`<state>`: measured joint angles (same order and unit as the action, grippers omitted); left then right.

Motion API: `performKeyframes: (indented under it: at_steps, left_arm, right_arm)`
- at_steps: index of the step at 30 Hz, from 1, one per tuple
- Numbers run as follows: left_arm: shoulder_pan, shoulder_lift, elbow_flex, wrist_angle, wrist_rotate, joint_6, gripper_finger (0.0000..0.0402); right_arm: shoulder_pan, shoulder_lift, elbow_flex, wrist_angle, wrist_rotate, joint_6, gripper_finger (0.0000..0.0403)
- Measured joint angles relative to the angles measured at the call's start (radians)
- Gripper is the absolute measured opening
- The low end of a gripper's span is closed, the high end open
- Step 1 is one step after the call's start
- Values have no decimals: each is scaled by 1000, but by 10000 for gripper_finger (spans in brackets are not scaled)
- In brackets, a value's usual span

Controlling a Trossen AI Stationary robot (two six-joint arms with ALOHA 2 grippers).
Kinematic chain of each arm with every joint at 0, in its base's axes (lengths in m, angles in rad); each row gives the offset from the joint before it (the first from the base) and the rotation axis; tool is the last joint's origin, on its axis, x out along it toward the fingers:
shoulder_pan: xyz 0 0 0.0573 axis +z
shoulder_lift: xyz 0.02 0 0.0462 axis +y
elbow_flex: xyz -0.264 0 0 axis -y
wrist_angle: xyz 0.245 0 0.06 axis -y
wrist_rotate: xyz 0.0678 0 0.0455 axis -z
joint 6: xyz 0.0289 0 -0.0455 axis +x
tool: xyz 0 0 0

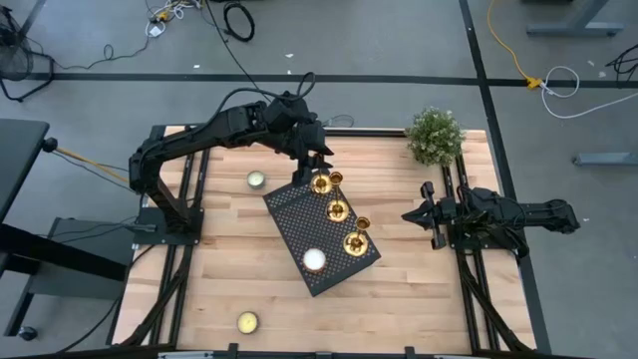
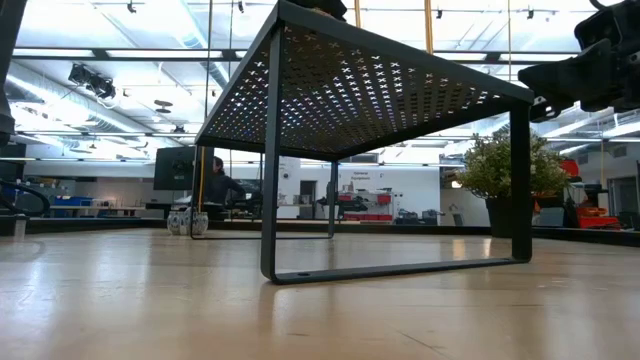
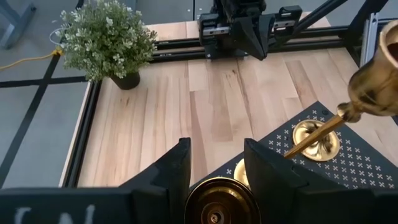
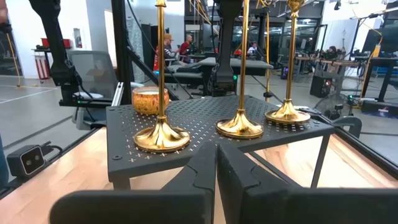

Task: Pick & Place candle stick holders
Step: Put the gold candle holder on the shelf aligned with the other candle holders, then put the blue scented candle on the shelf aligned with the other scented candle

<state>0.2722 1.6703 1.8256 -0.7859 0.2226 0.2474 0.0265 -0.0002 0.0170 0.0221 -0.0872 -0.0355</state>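
Three gold candle stick holders stand upright on their round bases in a row on a black perforated stand point(image 1: 321, 234): the far one point(image 1: 321, 183), the middle one point(image 1: 337, 209) and the near one point(image 1: 357, 239). My left gripper point(image 3: 214, 163) is open above the stand's far corner. Its fingers stand on either side of the far holder, whose cup top point(image 3: 214, 202) shows between them, with a gap on each side of the thin stem. The middle holder's cup point(image 3: 379, 81) and base point(image 3: 316, 140) show beside it. My right gripper point(image 4: 216, 163) is shut and empty at the table's right side point(image 1: 424, 212).
A white tealight point(image 1: 315, 260) lies on the stand's near corner. Two yellowish tealights lie on the table, one far left of the stand point(image 1: 256, 179) and one near the front edge point(image 1: 247, 321). A potted plant point(image 1: 435, 135) stands at the far right.
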Motion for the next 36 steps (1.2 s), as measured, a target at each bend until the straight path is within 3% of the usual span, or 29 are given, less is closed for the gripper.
performKeyframes:
  at_steps: [4, 17, 30, 36]
  left_arm:
    - [0, 0, 0, 7, 0, 0, 160]
    - [0, 0, 0, 19, -32, 36, 126]
    - [0, -1, 0, 19, -34, 42, 248]
    - [0, -24, 2, 2, -35, 26, 281]
  right_arm:
    - [0, 0, 0, 0, 0, 0, 18]
    - [0, 0, 0, 0, 0, 0, 18]
    - [0, 0, 0, 0, 0, 0, 18]
    - [0, 0, 0, 0, 0, 0, 18]
